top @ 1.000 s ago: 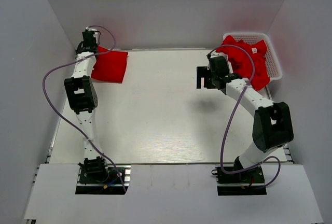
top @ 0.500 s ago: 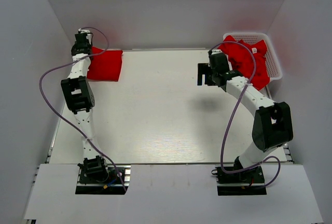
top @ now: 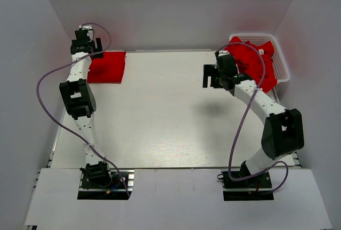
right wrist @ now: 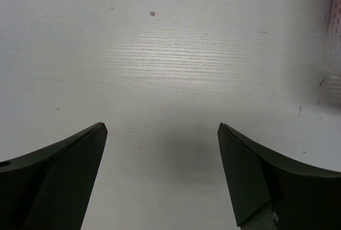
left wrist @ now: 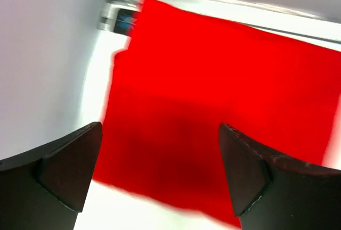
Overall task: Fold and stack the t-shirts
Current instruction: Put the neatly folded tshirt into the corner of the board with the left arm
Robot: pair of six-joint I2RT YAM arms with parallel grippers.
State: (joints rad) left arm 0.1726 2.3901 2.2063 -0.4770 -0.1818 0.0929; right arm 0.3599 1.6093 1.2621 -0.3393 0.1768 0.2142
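A folded red t-shirt [top: 107, 67] lies flat at the table's back left corner; in the left wrist view this t-shirt [left wrist: 213, 97] fills the middle of the frame. My left gripper [top: 87, 48] [left wrist: 160, 171] hangs open just above its left edge, with nothing between the fingers [left wrist: 64, 166]. Several crumpled red t-shirts [top: 254, 59] are heaped in the white lattice basket [top: 282, 69] at the back right. My right gripper [top: 210, 76] [right wrist: 162, 171] is open and empty over bare table, just left of the basket.
White walls close in the table on the left, back and right. The left arm's purple cable [top: 48, 81] loops out toward the left wall. A strip of the basket [right wrist: 335, 22] shows at the right wrist view's right edge.
My left gripper has opened, let go of the folded t-shirt and risen a little. The t-shirt shifted slightly left. My right gripper rose a little.
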